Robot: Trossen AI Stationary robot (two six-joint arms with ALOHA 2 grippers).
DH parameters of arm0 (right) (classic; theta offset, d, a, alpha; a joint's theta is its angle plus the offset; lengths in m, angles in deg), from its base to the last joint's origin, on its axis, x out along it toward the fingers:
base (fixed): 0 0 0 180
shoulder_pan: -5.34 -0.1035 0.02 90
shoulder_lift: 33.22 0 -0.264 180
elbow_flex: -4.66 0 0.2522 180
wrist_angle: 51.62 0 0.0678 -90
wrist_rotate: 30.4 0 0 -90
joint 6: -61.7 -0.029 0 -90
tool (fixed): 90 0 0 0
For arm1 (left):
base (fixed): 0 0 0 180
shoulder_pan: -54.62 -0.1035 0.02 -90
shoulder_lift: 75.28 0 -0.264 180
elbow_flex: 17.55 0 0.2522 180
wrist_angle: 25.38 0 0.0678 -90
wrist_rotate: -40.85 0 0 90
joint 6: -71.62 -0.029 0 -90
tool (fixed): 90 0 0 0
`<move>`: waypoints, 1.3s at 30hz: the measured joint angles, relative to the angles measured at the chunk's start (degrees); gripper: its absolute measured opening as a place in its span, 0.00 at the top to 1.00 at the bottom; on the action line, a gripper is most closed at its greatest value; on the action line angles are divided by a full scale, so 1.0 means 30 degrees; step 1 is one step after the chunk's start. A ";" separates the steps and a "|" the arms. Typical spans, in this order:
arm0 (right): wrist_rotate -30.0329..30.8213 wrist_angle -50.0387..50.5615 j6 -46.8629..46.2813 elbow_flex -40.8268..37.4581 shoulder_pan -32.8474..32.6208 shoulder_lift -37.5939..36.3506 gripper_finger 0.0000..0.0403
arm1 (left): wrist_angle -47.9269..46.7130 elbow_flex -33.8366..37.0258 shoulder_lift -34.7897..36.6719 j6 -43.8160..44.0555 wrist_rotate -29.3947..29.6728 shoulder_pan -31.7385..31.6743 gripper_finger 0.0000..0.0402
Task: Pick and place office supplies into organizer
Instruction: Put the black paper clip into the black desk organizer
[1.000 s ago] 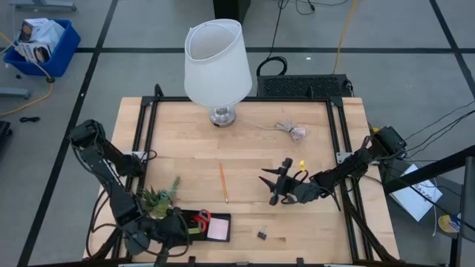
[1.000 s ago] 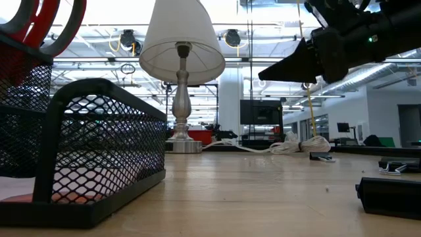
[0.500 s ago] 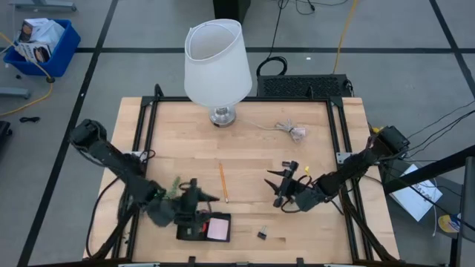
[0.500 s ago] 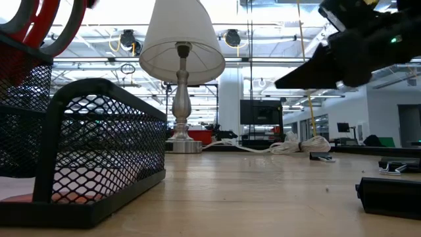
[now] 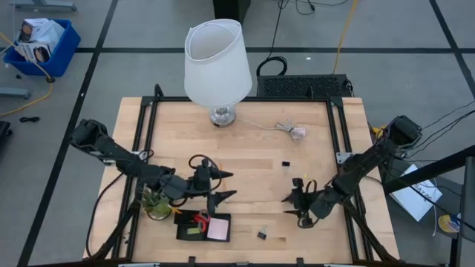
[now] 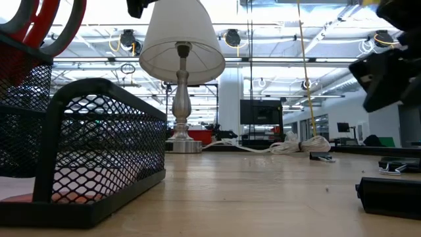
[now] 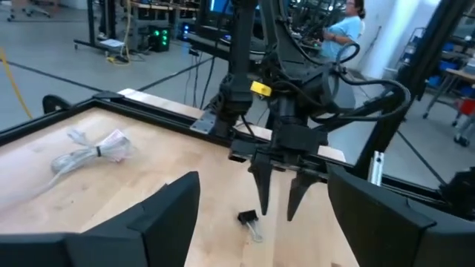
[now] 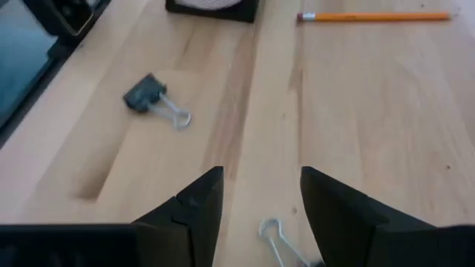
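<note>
The black mesh organizer (image 5: 191, 231) lies at the near left, holding the red-handled scissors (image 5: 199, 218) and the pink sticky pad (image 5: 218, 228). My left gripper (image 5: 225, 185) hangs open just beyond it, above the table's middle, holding nothing. My right gripper (image 5: 286, 207) is open at the near right, slanting down, nothing between its fingers. One binder clip (image 5: 263, 234) lies between the organizer and the right gripper. The wire handle of a second clip (image 8: 276, 236) shows just under its fingers, and a third clip (image 5: 286, 164) lies farther back. The orange pencil (image 8: 371, 15) lies flat on the table.
A white-shaded lamp (image 5: 217, 63) stands at the far middle, with a pale coiled cable (image 5: 291, 130) to its right. A small green plant (image 5: 154, 200) stands beside the organizer under the left arm. Black frame rails (image 5: 334, 133) run along the table's sides.
My left gripper has come up out of the organizer at the near edge, swung toward the table's middle and opened; the scissors stay in the organizer. My right gripper has moved toward the near edge, tipping its fingers more steeply.
</note>
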 joint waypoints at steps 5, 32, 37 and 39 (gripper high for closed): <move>-0.0193 0.0037 -0.0632 -0.1859 -0.0569 -0.1857 0.59 | -0.0245 0.0000 0.0000 0.0324 -0.0219 -0.0301 0.30; -0.0066 -0.7968 0.2548 -0.8795 -0.0121 -0.3721 0.36 | -0.0726 0.0000 0.0000 0.2437 -0.0792 -0.0379 0.32; -0.0215 -0.6948 0.2763 -0.8424 0.0416 -0.3306 0.37 | -0.0820 0.0000 0.0000 0.2371 -0.0809 -0.0372 0.32; -0.1039 -0.6804 0.2840 -0.8409 0.0793 -0.3159 0.37 | -0.0848 0.0000 0.0000 0.2271 -0.0815 -0.0372 0.32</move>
